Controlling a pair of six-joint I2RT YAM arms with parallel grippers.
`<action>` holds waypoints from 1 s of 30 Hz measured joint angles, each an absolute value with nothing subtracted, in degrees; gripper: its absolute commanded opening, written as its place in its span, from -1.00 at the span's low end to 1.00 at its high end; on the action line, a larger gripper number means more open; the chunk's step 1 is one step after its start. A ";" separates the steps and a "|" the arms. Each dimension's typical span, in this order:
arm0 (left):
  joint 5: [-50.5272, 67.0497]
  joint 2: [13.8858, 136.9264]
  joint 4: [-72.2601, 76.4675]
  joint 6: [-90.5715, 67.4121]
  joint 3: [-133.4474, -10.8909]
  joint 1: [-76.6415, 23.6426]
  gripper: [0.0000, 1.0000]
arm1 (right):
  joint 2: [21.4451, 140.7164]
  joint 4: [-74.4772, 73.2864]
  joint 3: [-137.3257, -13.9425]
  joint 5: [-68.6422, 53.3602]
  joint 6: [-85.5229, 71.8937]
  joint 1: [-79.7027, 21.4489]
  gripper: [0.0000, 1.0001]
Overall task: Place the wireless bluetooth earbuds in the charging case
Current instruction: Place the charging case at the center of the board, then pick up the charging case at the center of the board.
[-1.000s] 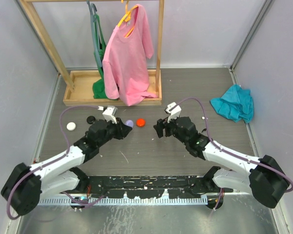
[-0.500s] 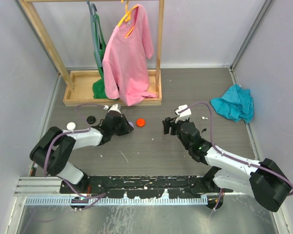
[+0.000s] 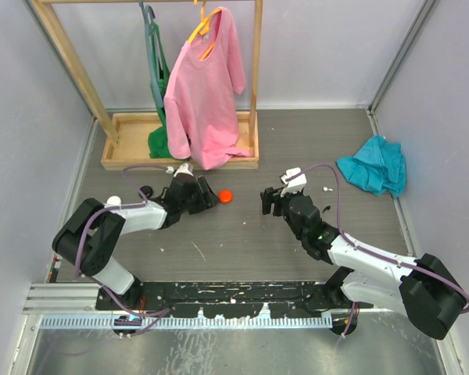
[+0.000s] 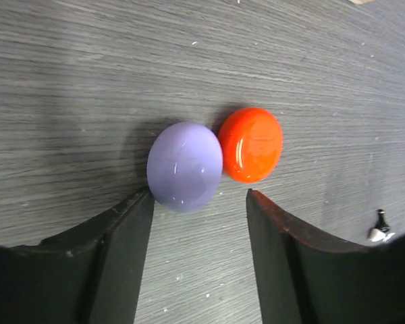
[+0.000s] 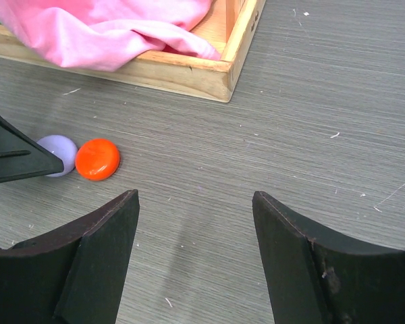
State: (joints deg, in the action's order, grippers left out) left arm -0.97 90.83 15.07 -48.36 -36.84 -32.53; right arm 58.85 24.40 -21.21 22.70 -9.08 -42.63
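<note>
A lilac round case (image 4: 185, 165) and a red round case (image 4: 251, 144) lie touching on the grey table. My left gripper (image 4: 199, 196) is open and low, its tips just short of the lilac case and its left finger close beside that case. In the top view the left gripper (image 3: 199, 197) sits left of the red case (image 3: 225, 196) and covers the lilac one. A tiny dark-and-white earbud (image 4: 379, 231) lies at the right edge. Another tiny white earbud (image 3: 325, 189) lies right of my right gripper (image 3: 267, 201), which is open and empty (image 5: 194, 199), facing both cases (image 5: 98, 158).
A wooden rack base (image 3: 133, 148) at the back holds a pink shirt (image 3: 203, 94) and a green garment (image 3: 158, 137). A teal cloth (image 3: 373, 166) lies at the far right. A white round case (image 3: 114, 201) and a black one (image 3: 144, 190) lie by the left arm.
My left arm stretched out low and edged towards the lilac case, which it now covers in the top view. The right gripper shifted slightly right, then held still.
</note>
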 measured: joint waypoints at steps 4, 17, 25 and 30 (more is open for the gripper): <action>-2.46 88.68 11.79 -48.36 -36.82 -32.42 0.34 | 58.85 24.40 -21.21 22.70 -9.17 -42.63 0.47; -11.77 73.30 -10.57 -40.51 -37.21 -24.91 0.62 | 58.85 24.38 -21.21 22.68 -9.21 -42.63 0.49; -14.57 71.83 -20.27 -34.68 -40.49 -12.78 0.70 | 58.85 24.38 -21.21 22.70 -9.21 -42.63 0.51; -15.31 74.04 -21.61 -32.91 -42.35 -7.46 0.71 | 58.85 24.40 -21.21 22.68 -9.21 -42.63 0.53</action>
